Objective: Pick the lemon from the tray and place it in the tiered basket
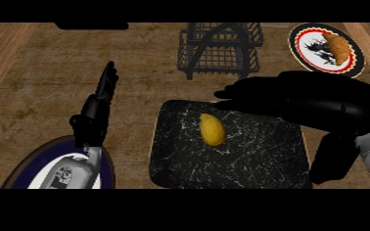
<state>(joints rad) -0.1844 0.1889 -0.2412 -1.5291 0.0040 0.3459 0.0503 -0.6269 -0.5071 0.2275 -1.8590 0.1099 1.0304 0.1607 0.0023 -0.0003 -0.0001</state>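
The black right hand (303, 98) is wide open and holds nothing. Its straight fingers point left over the far edge of the one dark speckled square tray (260, 166). One yellow lemon (212, 129) lies in the tray's middle. One black wire tiered basket (219, 49) stands behind the tray. There are two round plates: a red-rimmed plate (298, 49) behind and right of the tray, and a blue-rimmed plate (25, 169) left of it, under the open left hand (98, 107).

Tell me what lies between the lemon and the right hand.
In the head view, only bare marbled tray lies between the lemon and the right hand; nothing else sits in that stretch.
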